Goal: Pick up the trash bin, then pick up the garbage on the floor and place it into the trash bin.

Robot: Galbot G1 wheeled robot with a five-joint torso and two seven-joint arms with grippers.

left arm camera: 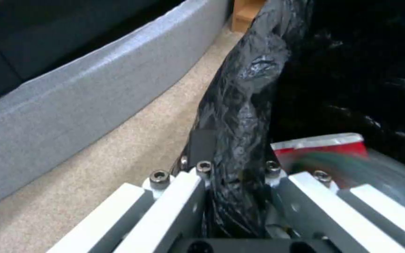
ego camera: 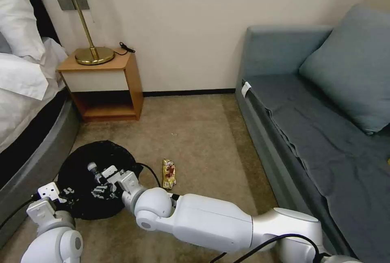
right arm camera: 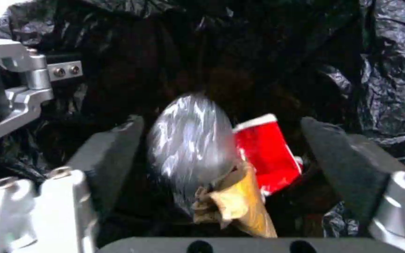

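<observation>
- Trash bin (ego camera: 87, 204), round, black crinkled plastic liner: left gripper (left arm camera: 235, 196) is clamping its rim.
- Right gripper (right arm camera: 221, 154) is hovering above it, jaws wide; blurred clear bottle (right arm camera: 191, 140) between them.
- Yellow-red wrapper (ego camera: 169, 173) is lying on carpet; print unreadable.

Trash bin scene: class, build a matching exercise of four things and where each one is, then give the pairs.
1. yellow-red wrapper
2. red snack packet
3. left gripper
4. right gripper

A. clamped on the trash bin rim
B. open above the bin's contents
C. on the carpet beside the bin
D. lying inside the bin

Pairs: 1-C, 2-D, 3-A, 4-B
</observation>
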